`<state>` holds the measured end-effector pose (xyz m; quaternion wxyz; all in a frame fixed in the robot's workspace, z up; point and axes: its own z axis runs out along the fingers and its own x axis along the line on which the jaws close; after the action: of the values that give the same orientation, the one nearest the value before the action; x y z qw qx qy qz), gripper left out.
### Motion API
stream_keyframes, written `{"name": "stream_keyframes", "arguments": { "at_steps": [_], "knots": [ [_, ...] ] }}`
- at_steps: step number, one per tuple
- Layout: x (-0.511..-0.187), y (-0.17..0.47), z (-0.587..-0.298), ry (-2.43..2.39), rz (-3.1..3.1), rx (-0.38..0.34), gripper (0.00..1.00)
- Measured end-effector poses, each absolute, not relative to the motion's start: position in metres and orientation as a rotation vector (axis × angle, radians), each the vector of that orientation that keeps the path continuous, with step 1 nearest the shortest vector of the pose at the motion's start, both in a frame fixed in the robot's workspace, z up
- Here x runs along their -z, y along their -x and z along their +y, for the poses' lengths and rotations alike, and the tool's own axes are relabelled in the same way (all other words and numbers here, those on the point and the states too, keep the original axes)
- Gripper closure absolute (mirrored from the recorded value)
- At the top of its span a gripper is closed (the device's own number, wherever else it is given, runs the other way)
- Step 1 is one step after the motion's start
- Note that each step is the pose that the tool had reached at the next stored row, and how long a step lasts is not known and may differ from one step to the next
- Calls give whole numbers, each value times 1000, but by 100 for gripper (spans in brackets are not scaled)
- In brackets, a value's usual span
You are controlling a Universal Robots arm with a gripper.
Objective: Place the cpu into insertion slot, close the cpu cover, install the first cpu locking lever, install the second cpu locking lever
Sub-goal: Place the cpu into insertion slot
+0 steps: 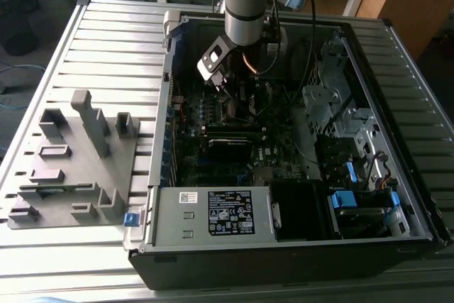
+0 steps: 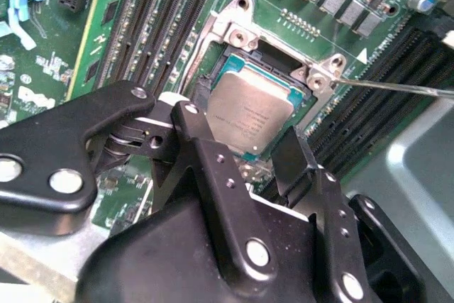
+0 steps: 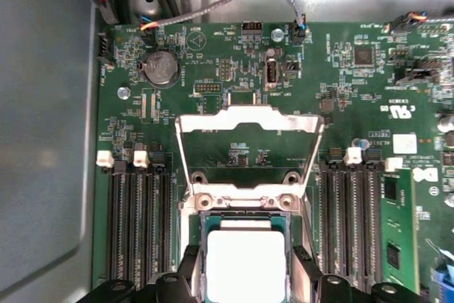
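Down inside the open black computer case (image 1: 284,264), the arm's black two-fingered gripper (image 1: 225,90) hangs low over the green motherboard (image 3: 213,54). And it's got hold of nothing — the small flat square cpu (image 2: 245,108) with the dull silver metal face lies clear of the part-open fingers (image 2: 202,147) in both wrist views. Where's the chip? Right over the dark middle of the small square silver-rimmed insertion slot (image 3: 241,200), lying within its rim; whether it's fully seated, I can't tell. Look at the thin silvery square-frame cpu cover (image 3: 248,117) — it stands swung open, hinged at one edge of the slot, bare board showing through its cut-out middle. A thin silvery locking lever (image 2: 397,86) juts out from one corner of the slot. Long black memory slots (image 3: 138,225) flank it on both sides. On the grey slatted table (image 1: 106,40), at the exterior view's left of the case, sits a grey fixture plate (image 1: 78,175) with upright blocks.
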<state>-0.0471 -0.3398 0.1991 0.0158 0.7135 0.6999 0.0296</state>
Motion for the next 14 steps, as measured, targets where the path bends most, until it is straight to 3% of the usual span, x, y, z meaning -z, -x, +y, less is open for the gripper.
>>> {"name": "stream_keyframes", "arguments": {
  "at_steps": [14],
  "knots": [
    [-207,47,-340,-2219,2177,-92,40]
  ]
}}
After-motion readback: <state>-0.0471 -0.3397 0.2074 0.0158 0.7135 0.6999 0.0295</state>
